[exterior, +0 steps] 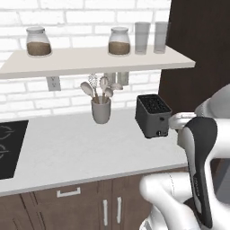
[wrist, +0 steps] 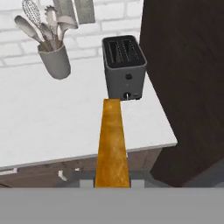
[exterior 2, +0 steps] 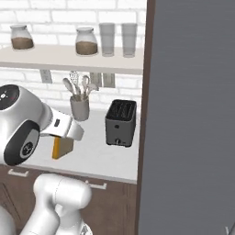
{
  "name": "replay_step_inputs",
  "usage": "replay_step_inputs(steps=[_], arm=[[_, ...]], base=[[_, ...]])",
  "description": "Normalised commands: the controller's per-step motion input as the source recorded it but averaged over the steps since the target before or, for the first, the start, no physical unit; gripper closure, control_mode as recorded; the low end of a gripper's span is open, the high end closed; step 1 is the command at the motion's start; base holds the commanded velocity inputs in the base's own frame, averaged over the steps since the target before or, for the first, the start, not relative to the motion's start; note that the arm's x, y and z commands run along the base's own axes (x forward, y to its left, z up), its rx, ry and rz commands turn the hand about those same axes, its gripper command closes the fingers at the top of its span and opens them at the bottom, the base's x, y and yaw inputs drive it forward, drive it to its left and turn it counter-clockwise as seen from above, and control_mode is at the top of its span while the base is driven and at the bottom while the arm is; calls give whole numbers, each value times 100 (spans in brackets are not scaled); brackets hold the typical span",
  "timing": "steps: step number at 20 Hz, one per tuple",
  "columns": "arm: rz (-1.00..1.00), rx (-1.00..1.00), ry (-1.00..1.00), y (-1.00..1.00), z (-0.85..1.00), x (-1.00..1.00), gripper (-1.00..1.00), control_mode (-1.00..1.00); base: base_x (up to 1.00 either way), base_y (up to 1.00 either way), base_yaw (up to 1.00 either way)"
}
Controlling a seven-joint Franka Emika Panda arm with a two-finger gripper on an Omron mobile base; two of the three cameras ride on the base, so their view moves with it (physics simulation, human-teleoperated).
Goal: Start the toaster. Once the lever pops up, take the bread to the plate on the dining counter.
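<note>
The toaster (exterior: pixel 152 116) (exterior 2: pixel 120 123) (wrist: pixel 124 68) stands at the right end of the white counter, with its empty top slots showing. My gripper (wrist: pixel 112 183) (exterior 2: pixel 64 137) is shut on the bread (wrist: pixel 112 140) (exterior 2: pixel 62 148). The bread is a tan slice seen edge-on, held in the air in front of the toaster and above the counter's front edge. In the hand view the slice's far end points at the toaster's front knob. The plate and the dining counter are out of view.
A grey utensil cup (exterior: pixel 101 110) (wrist: pixel 54 61) stands left of the toaster. Above it runs a shelf (exterior: pixel 90 60) with jars and glasses. A tall dark cabinet (wrist: pixel 188 87) (exterior 2: pixel 193 114) closes off the right side. A cooktop (exterior: pixel 9 148) lies at the far left.
</note>
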Motion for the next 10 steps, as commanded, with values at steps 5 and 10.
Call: replay_step_inputs(steps=[5, 10], arm=[[0, 0, 0, 0, 0, 0, 100, 100], [0, 0, 0, 0, 0, 0, 100, 100]], base=[[-75, 70, -10], [-53, 42, -61]])
